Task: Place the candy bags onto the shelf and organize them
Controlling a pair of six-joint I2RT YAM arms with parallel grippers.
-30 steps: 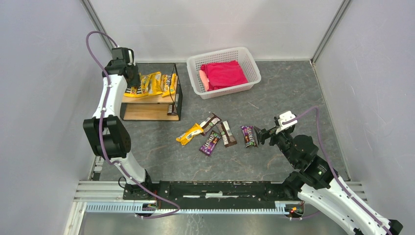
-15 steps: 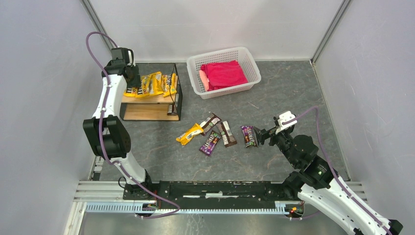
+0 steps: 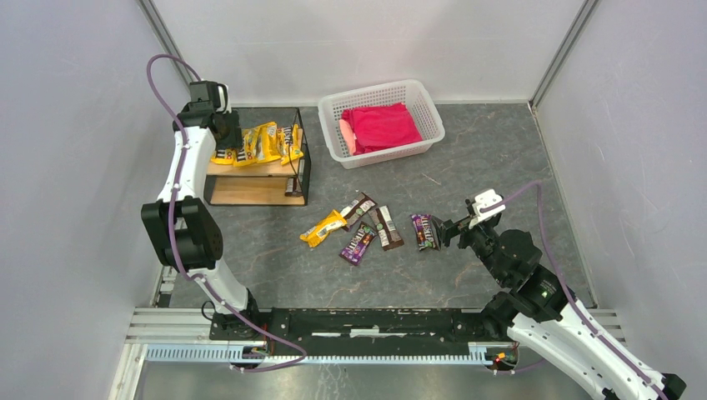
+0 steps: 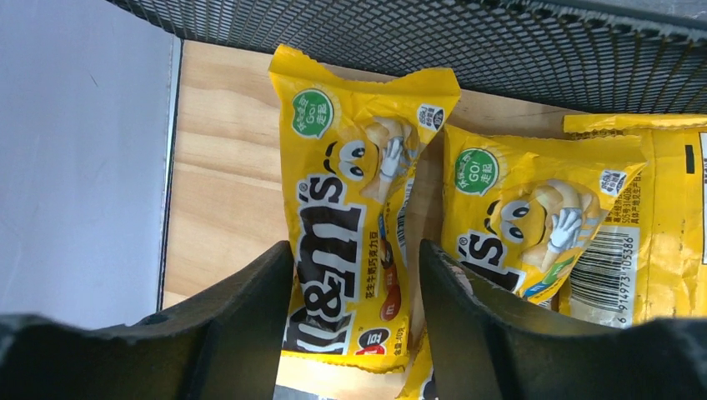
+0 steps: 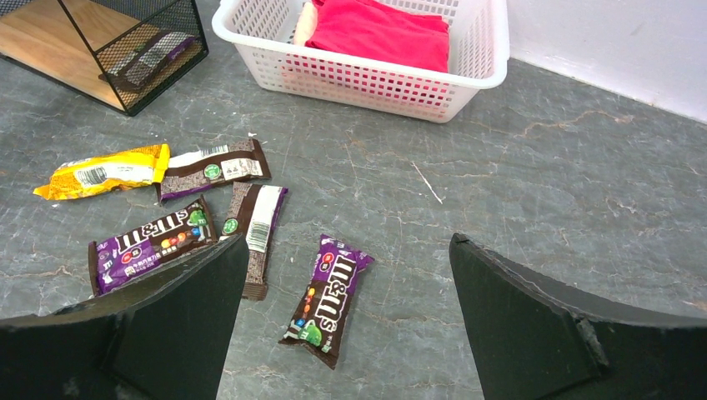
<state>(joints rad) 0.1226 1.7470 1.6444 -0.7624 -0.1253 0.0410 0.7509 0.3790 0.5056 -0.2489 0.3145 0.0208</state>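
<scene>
The shelf (image 3: 302, 158) stands at the far left, with several yellow candy bags (image 3: 258, 142) on its top board (image 4: 217, 167) and a dark packet (image 3: 291, 187) on the lower board. My left gripper (image 4: 357, 247) is open, its fingers astride the near end of the leftmost yellow bag (image 4: 350, 192), which lies flat. My right gripper (image 5: 346, 242) is wide open and empty well above the floor, near a purple-brown bag (image 5: 329, 300). Four more packets lie left of that bag: one yellow (image 5: 104, 171), two brown (image 5: 213, 169) (image 5: 257, 221), and one purple (image 5: 150, 244).
A white perforated basket (image 3: 425, 104) holding a red cloth (image 3: 379, 125) stands at the back centre, right of the shelf. Grey walls close in the left, back and right sides. The shelf's black mesh back (image 4: 500, 42) runs just behind the yellow bags.
My left gripper has stayed almost still over the shelf's top board. The right arm and the loose packets have not moved.
</scene>
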